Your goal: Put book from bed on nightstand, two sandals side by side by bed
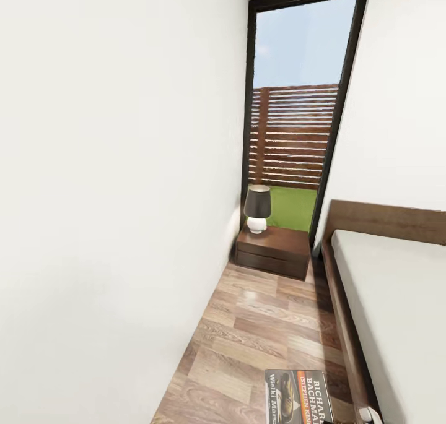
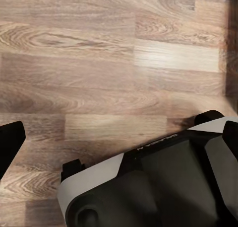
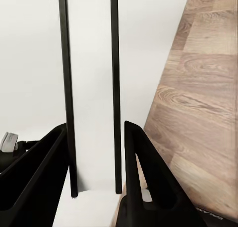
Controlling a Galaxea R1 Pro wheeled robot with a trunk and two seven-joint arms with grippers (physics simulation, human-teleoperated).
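Narrow wood floor (image 1: 260,325) runs beside the bed (image 1: 396,288) to the nightstand (image 1: 275,250), well ahead of the right gripper (image 3: 94,130), which is clenched on the book (image 1: 297,396). When the book is set down it may knock the lamp (image 1: 257,208). The left gripper is open and empty.

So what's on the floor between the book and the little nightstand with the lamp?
Nothing. In the head view, only bare wood-plank floor stretches from the book up to the nightstand, with the bed running alongside.

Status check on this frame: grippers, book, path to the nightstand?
Right gripper shut on book, carried low over the floor. Left gripper: both fingertips visible, wide open. Nightstand ahead with lamp on it; floor lane beside bed unobstructed.
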